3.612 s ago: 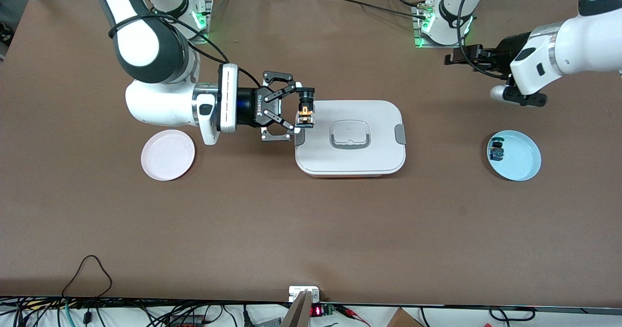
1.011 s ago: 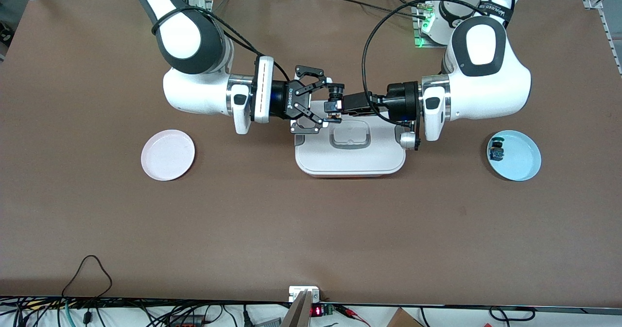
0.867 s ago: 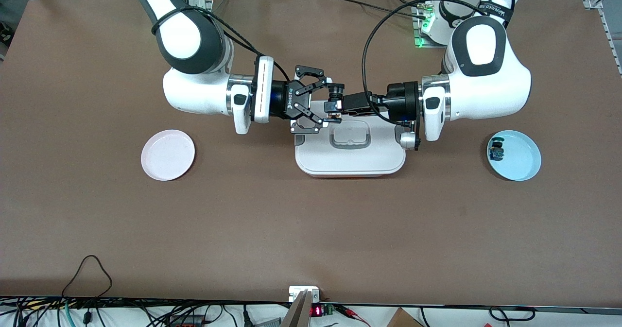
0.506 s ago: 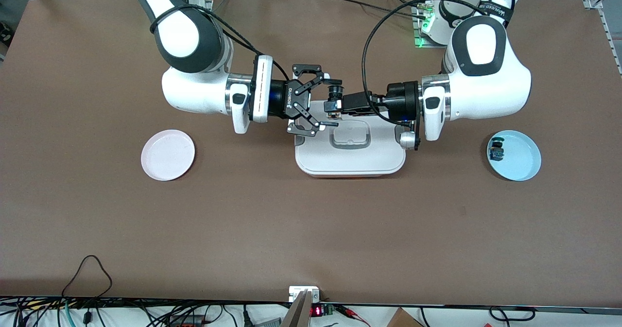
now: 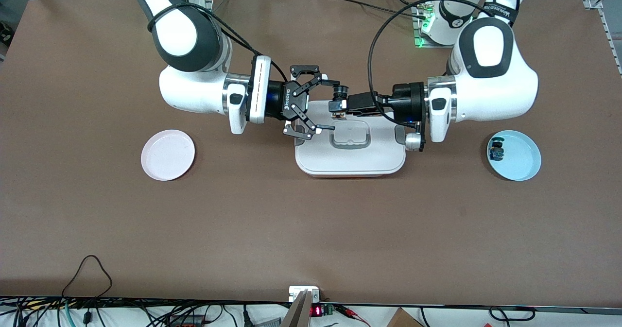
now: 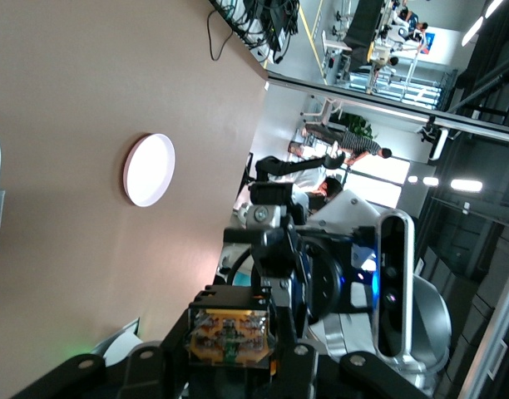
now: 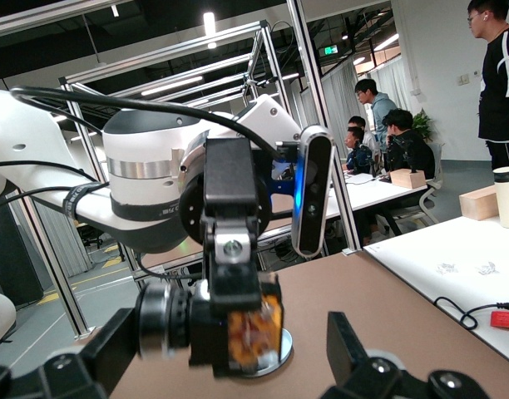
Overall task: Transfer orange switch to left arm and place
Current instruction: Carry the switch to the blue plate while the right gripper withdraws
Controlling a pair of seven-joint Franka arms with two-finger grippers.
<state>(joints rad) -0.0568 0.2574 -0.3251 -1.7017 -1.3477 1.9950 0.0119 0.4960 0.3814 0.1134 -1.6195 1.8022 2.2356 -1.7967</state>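
Setting: brown table (image 5: 311, 230) with two white arms meeting over the box (image 5: 350, 142), a white lidded container at the table's middle
Front view, left gripper: left gripper (image 5: 336, 106) comes in from the left arm's end and hangs over the box edge farthest from the camera, fingers clamped on the orange switch (image 5: 338, 114)
Front view, right gripper: right gripper (image 5: 326, 107) reaches from the right arm's end over the same box edge, fingers spread wide, one on either side of the switch and not touching it
Front view, plates: pink plate (image 5: 168, 154) lies well apart from the box toward the right arm's end; blue plate (image 5: 514, 155) lies toward the left arm's end and holds a blue-bodied switch (image 5: 496, 152)
Left wrist view: orange-tan block of the switch (image 6: 229, 336) sits pinched between dark fingers, with the right arm's gripper facing it
Right wrist view: switch (image 7: 253, 331) hangs in the left gripper's grip, between the right gripper's parted fingers (image 7: 348, 337)
Change: a second ago the right gripper was closed on the switch; it has since let go
Meaning: handover looks complete, so the left arm alone carries the switch above the box, probably bound for the blue plate
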